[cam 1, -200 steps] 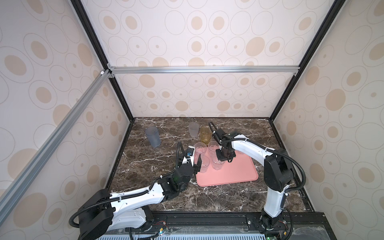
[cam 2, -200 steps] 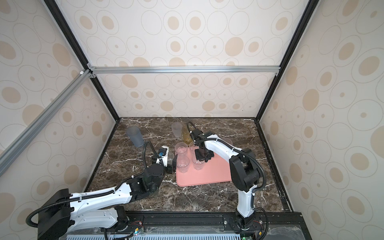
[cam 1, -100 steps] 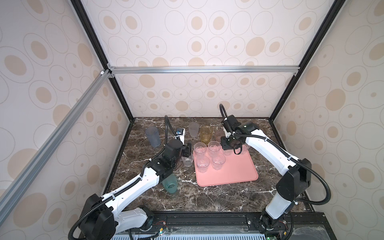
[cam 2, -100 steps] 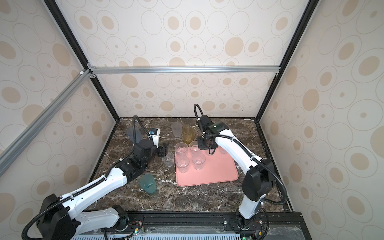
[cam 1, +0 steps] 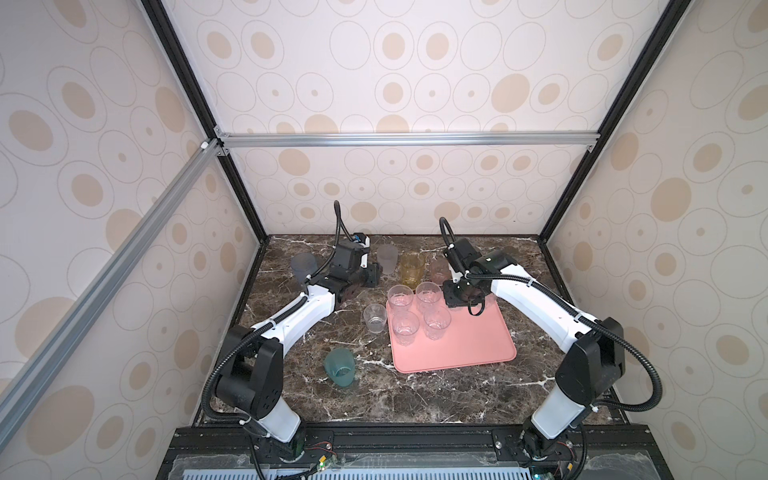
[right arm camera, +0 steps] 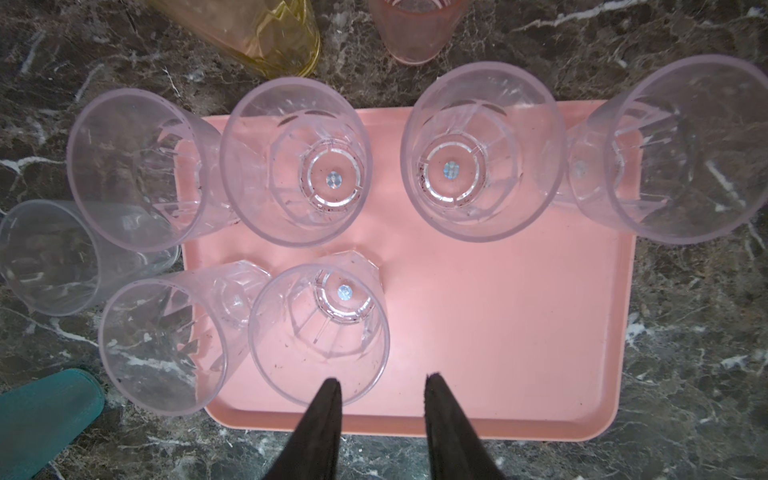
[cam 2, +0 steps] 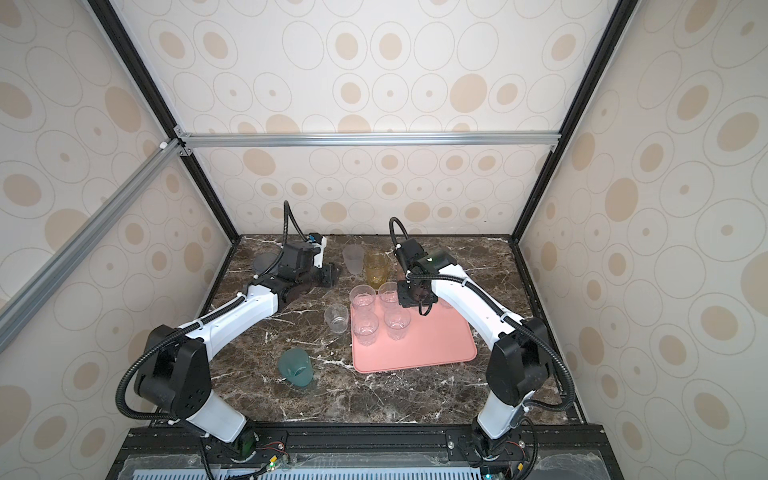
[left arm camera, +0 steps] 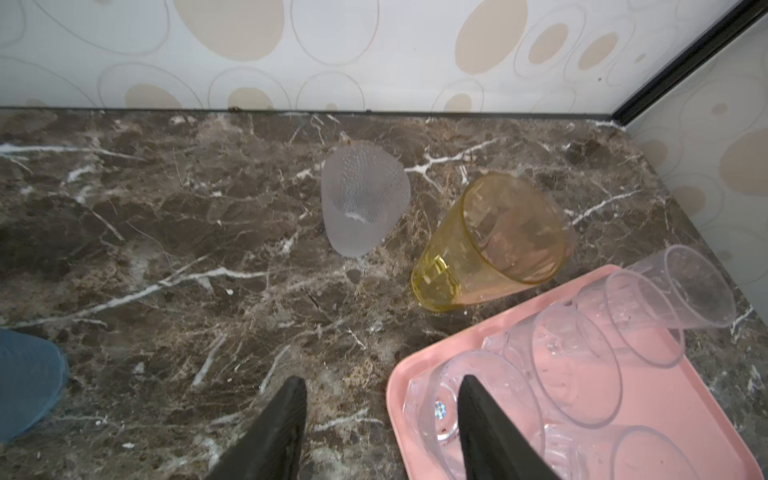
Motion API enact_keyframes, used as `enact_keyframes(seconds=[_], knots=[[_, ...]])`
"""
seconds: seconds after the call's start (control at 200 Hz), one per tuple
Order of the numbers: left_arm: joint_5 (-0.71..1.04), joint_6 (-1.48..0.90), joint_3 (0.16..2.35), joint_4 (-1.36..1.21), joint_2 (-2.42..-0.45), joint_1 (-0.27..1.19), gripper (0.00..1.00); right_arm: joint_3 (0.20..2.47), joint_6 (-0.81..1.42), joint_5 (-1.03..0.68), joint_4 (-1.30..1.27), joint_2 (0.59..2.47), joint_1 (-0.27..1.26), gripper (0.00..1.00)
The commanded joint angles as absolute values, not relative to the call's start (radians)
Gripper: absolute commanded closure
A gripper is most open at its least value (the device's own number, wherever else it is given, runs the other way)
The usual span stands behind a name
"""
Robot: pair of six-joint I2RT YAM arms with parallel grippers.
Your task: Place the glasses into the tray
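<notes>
Glasses point(right arm camera: 295, 162), clear ones, stand in the tray point(right arm camera: 498, 332) under the right gripper point(right arm camera: 382, 378), its jaws apart and empty. Left gripper point(left arm camera: 382, 379), likewise parted, hangs beside the tray's far corner. Around the tray, brown marble tabletop point(cam 1: 415, 395); dotted wallpaper walls point(cam 1: 415, 83) enclose it.

Both top views look steeply down from high at the front onto the whole dark marble tabletop point(cam 1: 436, 399), and are nearly identical. The left wrist camera sits low and close, facing obliquely toward the back wall point(left arm camera: 374, 50); the right wrist camera looks straight down from close range. Both wrist views share the flat salmon-pink rectangular tray point(left arm camera: 685, 415) and the tall amber-yellow translucent tumbler point(left arm camera: 490, 245).
</notes>
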State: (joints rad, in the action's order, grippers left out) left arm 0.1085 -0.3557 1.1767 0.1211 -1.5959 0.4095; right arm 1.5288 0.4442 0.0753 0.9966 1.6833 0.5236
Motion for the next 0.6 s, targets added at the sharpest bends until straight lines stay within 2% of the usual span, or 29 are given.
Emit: enact_keyframes(seconds=[0.0, 0.335, 0.595], knots=[[0.111, -0.370, 1.156, 0.153, -1.559, 0.409, 0.41, 1.515, 0.453, 0.083, 0.982, 1.650, 0.504, 0.64], [0.112, -0.380, 0.963, 0.215, -1.409, 0.411, 0.39, 1.631, 0.457, 0.014, 0.962, 1.734, 0.473, 0.64], [0.138, -0.396, 0.872, 0.228, -1.336, 0.418, 0.42, 1.597, 0.481, -0.007, 0.922, 1.743, 0.472, 0.64]])
